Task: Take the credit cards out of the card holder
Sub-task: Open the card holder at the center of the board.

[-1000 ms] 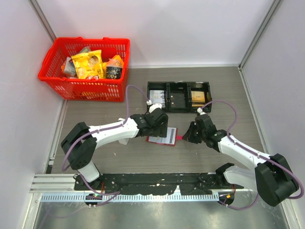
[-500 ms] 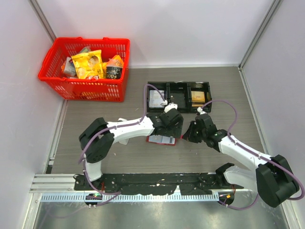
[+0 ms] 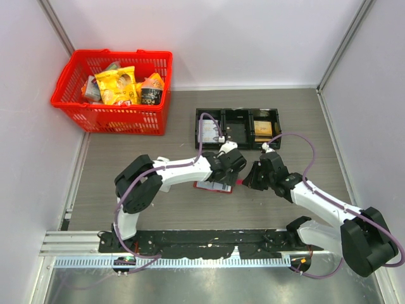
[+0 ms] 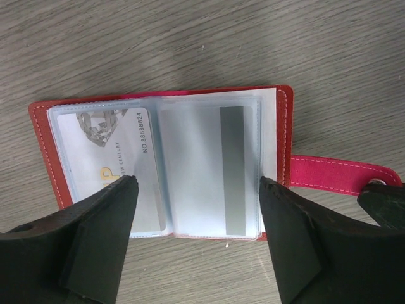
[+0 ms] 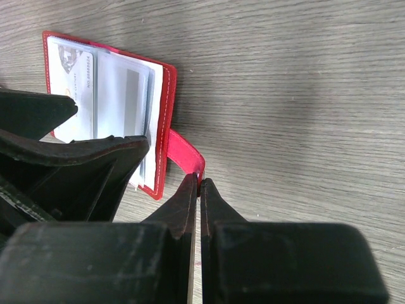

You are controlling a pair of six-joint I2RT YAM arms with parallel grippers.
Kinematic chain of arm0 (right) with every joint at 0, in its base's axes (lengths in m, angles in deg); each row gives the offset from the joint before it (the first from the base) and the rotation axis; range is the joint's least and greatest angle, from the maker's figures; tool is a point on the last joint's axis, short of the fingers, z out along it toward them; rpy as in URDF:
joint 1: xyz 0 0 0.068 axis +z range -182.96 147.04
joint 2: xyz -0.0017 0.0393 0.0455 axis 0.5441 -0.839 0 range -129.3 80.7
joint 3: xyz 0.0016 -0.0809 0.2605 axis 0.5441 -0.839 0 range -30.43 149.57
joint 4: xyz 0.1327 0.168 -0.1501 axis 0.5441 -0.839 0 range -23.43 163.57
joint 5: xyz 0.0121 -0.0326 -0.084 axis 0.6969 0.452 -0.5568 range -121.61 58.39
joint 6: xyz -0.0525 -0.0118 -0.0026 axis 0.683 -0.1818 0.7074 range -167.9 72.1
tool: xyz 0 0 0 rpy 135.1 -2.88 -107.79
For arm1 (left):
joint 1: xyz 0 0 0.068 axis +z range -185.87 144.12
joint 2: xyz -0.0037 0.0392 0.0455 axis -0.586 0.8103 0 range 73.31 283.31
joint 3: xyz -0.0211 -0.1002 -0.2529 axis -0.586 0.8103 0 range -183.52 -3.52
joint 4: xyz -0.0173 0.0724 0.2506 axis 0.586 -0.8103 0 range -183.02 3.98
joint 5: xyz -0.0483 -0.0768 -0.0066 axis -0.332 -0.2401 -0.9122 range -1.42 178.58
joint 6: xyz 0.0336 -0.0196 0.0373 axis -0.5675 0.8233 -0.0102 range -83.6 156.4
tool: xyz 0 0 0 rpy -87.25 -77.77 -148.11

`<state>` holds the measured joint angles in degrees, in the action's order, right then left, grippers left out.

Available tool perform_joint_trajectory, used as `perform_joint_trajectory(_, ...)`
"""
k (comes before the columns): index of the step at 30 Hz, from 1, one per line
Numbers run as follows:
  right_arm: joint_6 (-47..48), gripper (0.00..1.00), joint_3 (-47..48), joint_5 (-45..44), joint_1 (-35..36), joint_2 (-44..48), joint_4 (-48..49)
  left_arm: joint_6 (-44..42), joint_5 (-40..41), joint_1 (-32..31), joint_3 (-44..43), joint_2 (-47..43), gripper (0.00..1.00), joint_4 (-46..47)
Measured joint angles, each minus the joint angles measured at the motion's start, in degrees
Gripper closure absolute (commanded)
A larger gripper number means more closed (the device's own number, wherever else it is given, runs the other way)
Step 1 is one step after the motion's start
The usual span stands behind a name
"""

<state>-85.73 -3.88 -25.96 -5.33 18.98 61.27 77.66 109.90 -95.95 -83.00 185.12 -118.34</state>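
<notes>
The red card holder (image 4: 278,136) lies spread open on the table, its clear sleeves up. A pale credit card (image 4: 114,158) with print sits in the left sleeve; another card (image 4: 209,171) with a grey stripe sits in the right sleeve. My left gripper (image 4: 197,209) is open, fingers wide apart just above the holder's near edge. My right gripper (image 5: 199,183) is shut on the holder's red tab (image 5: 186,155). In the top view the holder (image 3: 214,186) lies partly under the left gripper (image 3: 229,166), its red tab reaching to the right gripper (image 3: 248,182).
A black three-compartment tray (image 3: 237,128) with items stands just behind the grippers. A red basket (image 3: 114,92) of snack packs sits at the back left. Grey walls close in the table on three sides.
My left gripper has moved right, from over the holder's left part to over its right part. My right gripper has stayed on the tab.
</notes>
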Motion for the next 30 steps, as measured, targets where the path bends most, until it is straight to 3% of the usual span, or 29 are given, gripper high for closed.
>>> perform_joint_trajectory(8,0.3,0.98,-0.1,0.0,0.0,0.0,0.0,-0.3,2.3,-0.3,0.0,-1.6,0.26,-1.2)
perform_joint_trajectory(13,0.5,0.99,-0.1,0.0,0.0,0.0,0.0,-0.8,3.2,0.7,0.5,-4.0,0.40,-1.6)
perform_joint_trajectory(23,0.9,0.93,-0.1,-0.2,0.0,0.0,-0.3,-1.0,3.5,3.3,4.3,-7.3,0.43,-1.4)
perform_joint_trajectory(30,1.8,0.69,0.6,-0.9,0.0,0.0,-2.3,-0.7,1.6,4.1,6.7,-7.3,0.35,-0.7)
